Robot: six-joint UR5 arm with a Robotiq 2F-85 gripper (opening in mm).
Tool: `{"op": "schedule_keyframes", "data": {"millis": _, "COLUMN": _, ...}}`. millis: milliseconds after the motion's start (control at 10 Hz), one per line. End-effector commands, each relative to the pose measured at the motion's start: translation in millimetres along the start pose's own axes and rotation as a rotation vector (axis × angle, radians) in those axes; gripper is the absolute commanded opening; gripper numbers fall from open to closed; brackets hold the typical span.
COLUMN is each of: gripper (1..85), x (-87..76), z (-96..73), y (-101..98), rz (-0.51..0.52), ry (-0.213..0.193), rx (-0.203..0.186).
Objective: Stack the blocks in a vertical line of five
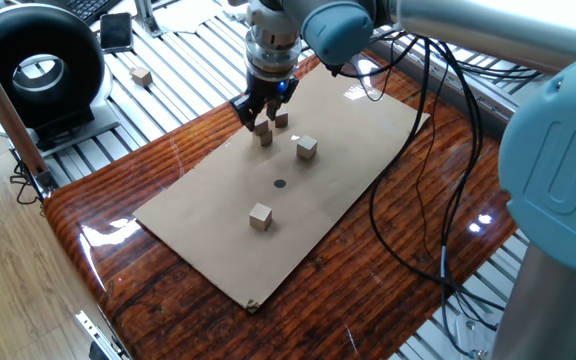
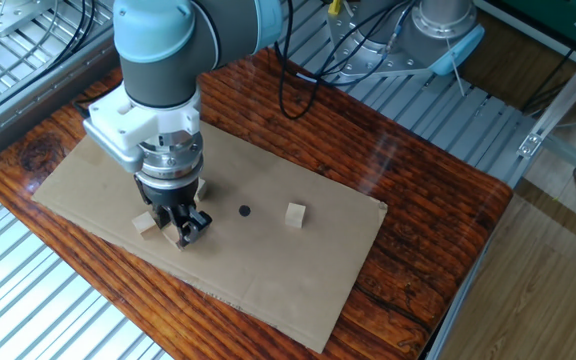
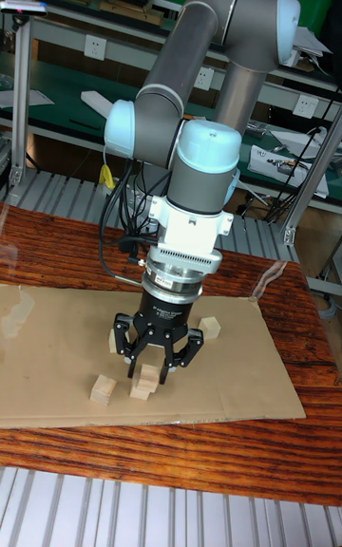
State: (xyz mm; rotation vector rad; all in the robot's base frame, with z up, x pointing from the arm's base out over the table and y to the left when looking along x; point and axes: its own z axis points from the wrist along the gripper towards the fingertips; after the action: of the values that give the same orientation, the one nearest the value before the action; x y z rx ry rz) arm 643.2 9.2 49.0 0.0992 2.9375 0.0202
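Note:
My gripper (image 1: pixel 261 121) (image 2: pixel 181 233) (image 3: pixel 149 371) hangs low over the far end of the cardboard sheet (image 1: pixel 218 245), its fingers straddling tan blocks (image 1: pixel 265 139) (image 3: pixel 142 389) without pressing them. There, one block seems to rest on another in a short stack, partly hidden by the fingers. A lone block (image 1: pixel 281 120) (image 2: pixel 144 222) lies just beside it. Another block (image 1: pixel 307 148) stands a little to the right. One more block (image 1: pixel 260 216) (image 2: pixel 295 214) sits near the middle of the sheet, in front of a black dot (image 1: pixel 279 183).
One more tan cube (image 1: pixel 142 75) lies off the table on the metal slats, next to a black ring-shaped device (image 1: pixel 38 65). Black cables (image 1: pixel 418 150) trail over the glossy wooden table (image 1: pixel 98 215). A big blue-grey arm segment (image 1: pixel 558 190) fills the right foreground.

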Motion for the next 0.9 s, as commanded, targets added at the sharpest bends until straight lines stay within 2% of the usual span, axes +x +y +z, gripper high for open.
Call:
{"op": "schedule_keyframes", "data": {"millis": 0, "gripper": 45.0, "x": 0.5, "z": -0.7, "y": -1.6, "rz": 0.015, "ry": 0.001, "rx": 0.001}}
{"op": "schedule_keyframes", "data": {"millis": 400, "gripper": 41.7, "x": 5.1, "z": -0.7, "y": 0.5, "rz": 0.031, "ry": 0.009, "rx": 0.003}}
{"op": "schedule_keyframes", "data": {"millis": 800, "gripper": 40.3, "x": 6.1, "z": -0.3, "y": -6.1, "rz": 0.029, "ry": 0.008, "rx": 0.017}}
